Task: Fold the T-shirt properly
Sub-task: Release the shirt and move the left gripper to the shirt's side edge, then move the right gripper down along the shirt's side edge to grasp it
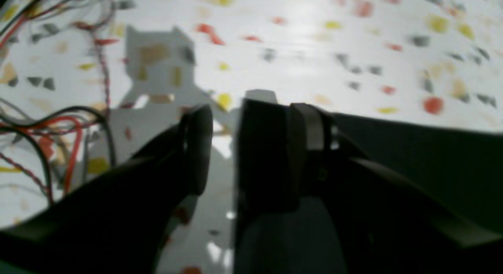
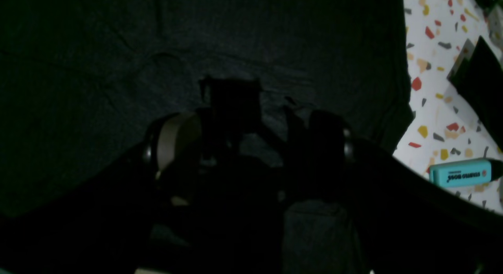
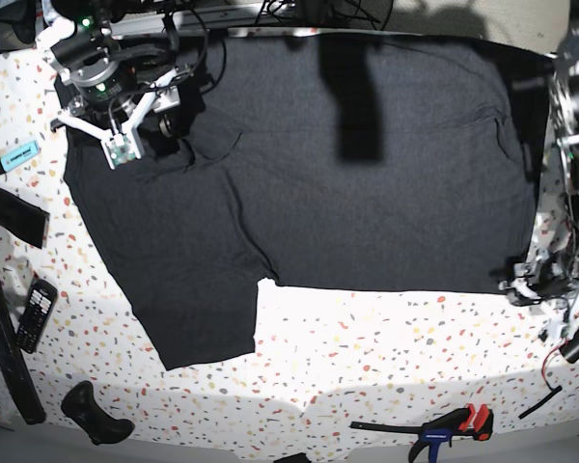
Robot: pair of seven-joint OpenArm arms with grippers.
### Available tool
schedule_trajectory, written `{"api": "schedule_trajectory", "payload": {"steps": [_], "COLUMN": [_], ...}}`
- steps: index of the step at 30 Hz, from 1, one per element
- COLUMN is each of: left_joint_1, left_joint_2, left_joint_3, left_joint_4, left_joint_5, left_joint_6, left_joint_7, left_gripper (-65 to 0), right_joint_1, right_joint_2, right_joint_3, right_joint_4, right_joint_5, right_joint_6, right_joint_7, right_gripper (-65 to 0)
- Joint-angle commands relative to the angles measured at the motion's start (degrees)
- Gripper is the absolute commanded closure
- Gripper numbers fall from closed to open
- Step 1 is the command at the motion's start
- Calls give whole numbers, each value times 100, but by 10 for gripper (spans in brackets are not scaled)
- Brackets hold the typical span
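Note:
The dark T-shirt lies spread flat on the speckled table, plain side up, with one sleeve reaching toward the front left. My right gripper hovers over its back-left shoulder area. In the right wrist view the gripper has its fingers apart well above the dark fabric, holding nothing. My left gripper is at the shirt's front-right corner. In the left wrist view its fingers stand slightly apart with the shirt's edge between them.
A blue highlighter and a black strap lie left of the shirt. A phone and a black object sit at the front left. A clamp lies at the front edge. Loose wires lie by the left gripper.

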Motion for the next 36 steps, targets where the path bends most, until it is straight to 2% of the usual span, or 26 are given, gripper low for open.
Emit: {"api": "schedule_trajectory", "payload": {"steps": [1, 5, 7, 9, 11, 18, 21, 24, 27, 30, 33, 36], "left_joint_1": [-256, -391, -363, -328, -319, -286, -236, -173, -138, -127, -129, -131], "left_joint_2": [-103, -94, -83, -81, -81, -66, -33, 0, 15, 11, 11, 11], "left_joint_3": [-13, -13, -13, -13, -13, -13, -13, -13, -13, -13, -13, -13], "left_joint_4": [-201, -909, -994, -997, -997, -997, -997, -997, -997, -997, -968, -949], "left_joint_5": [-66, -68, -120, -599, -1145, -1268, -1239, -566, -343, -365, -444, -562], "left_joint_6": [-28, -68, -461, -1014, -1246, -1252, -1252, -1244, -1202, -1202, -1204, -1204], "left_joint_7": [-225, -535, -282, 59, 223, 466, 352, -243, -302, -326, -420, -407], "left_gripper": [-295, -295, -295, -295, -295, -294, -294, -291, -285, -191, 0, 0], "right_joint_1": [-13, -15, -13, -13, -13, -13, -11, -13, -11, 87, 380, 911], "right_joint_2": [44, 44, 42, 44, 44, 44, 44, 44, 44, 42, 44, 24], "right_joint_3": [31, 31, 31, 31, 31, 31, 31, 31, 31, 31, 31, 31], "right_joint_4": [118, 118, 118, 118, 118, 118, 118, 118, 118, 118, 118, 118], "right_joint_5": [11, 33, 31, 33, 31, 28, 31, 28, 33, 44, 50, 72], "right_joint_6": [-9, -9, -9, -9, -11, -11, -11, -9, -11, -11, -11, -50], "right_joint_7": [83, 83, 85, 87, 87, 109, 125, 125, 136, 157, 125, -358], "right_gripper": [-413, -413, -413, -413, -413, -413, -413, -413, -413, -413, -413, -413]}}
